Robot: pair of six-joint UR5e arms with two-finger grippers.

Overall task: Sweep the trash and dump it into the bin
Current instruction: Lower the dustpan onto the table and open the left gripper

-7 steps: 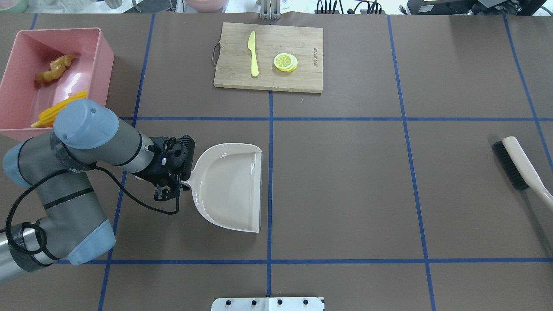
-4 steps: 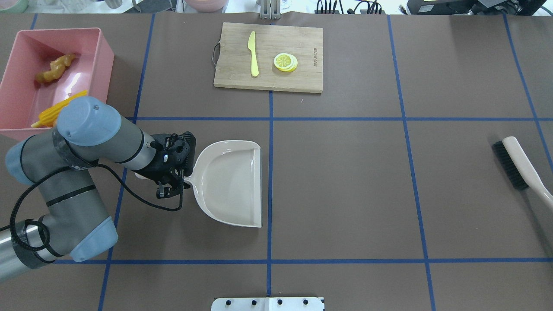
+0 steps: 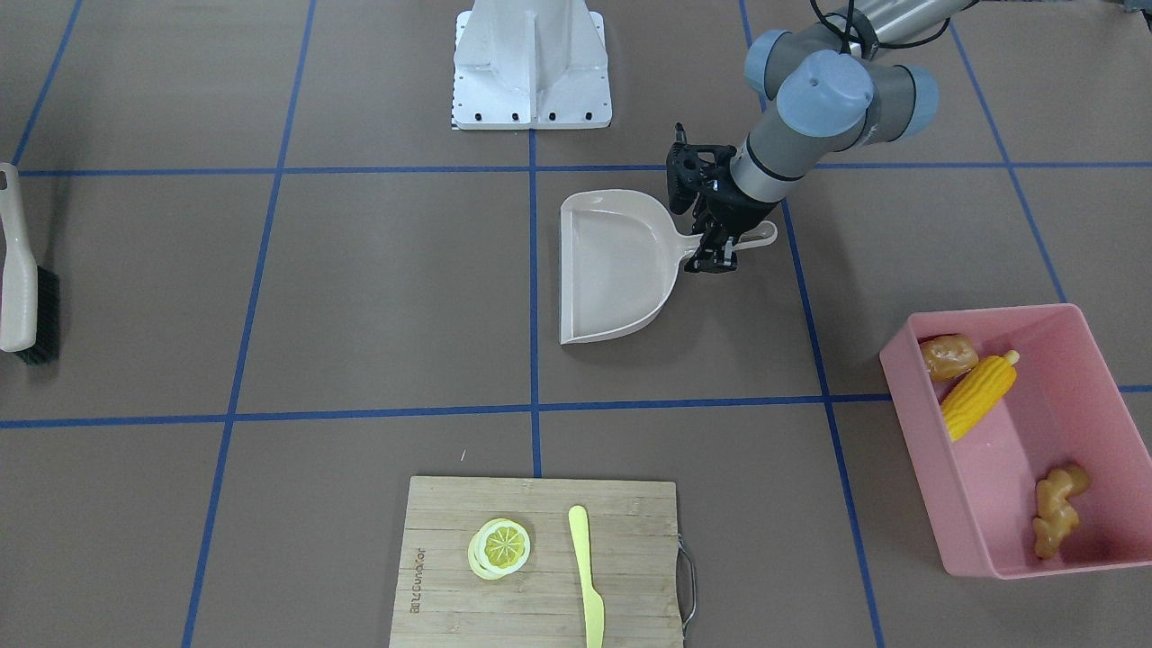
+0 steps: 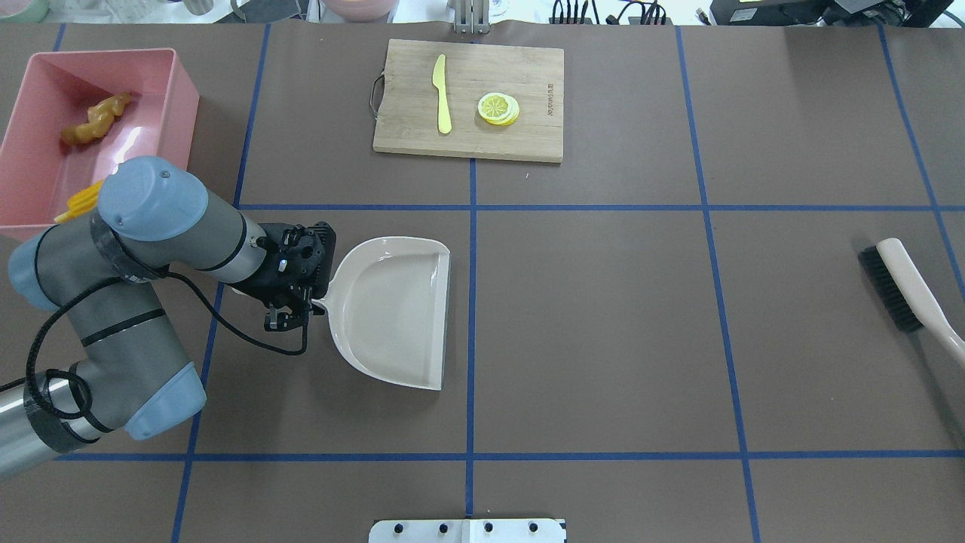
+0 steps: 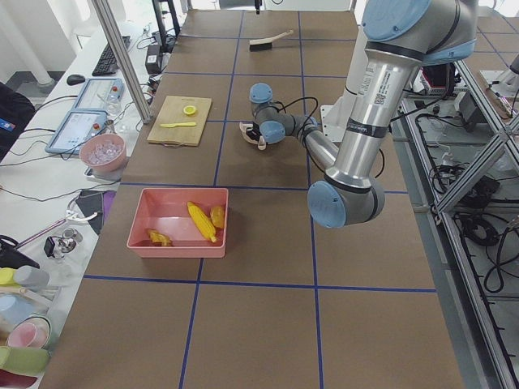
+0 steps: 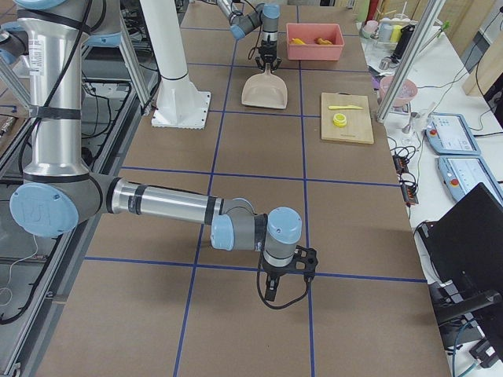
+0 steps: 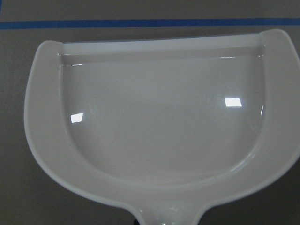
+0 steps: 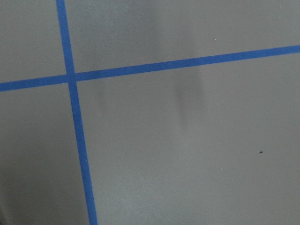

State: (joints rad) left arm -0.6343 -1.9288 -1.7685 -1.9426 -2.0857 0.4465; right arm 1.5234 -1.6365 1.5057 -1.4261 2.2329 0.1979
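Already in the bin (image 3: 913, 450): all three toy foods

Corn cob (image 3: 976, 391), potato (image 3: 947, 355) and ginger root (image 3: 1053, 508) lie inside it. Near the bin, the left gripper (image 3: 718, 247) has its fingers closed on the dustpan (image 4: 392, 309) handle. The right gripper (image 6: 275, 287) hangs well apart from the bin; its fingers are wide open.

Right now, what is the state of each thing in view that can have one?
Beige plastic dustpan, empty, held by its handle.
Left gripper, shut on the dustpan's handle.
Right gripper, wide open.
Pink rectangular plastic bin, holds the yellow corn cob, brown potato and tan ginger root.
Black-bristled brush, lying unheld on the table.
Bamboo cutting board, bears the yellow knife and lemon slices.
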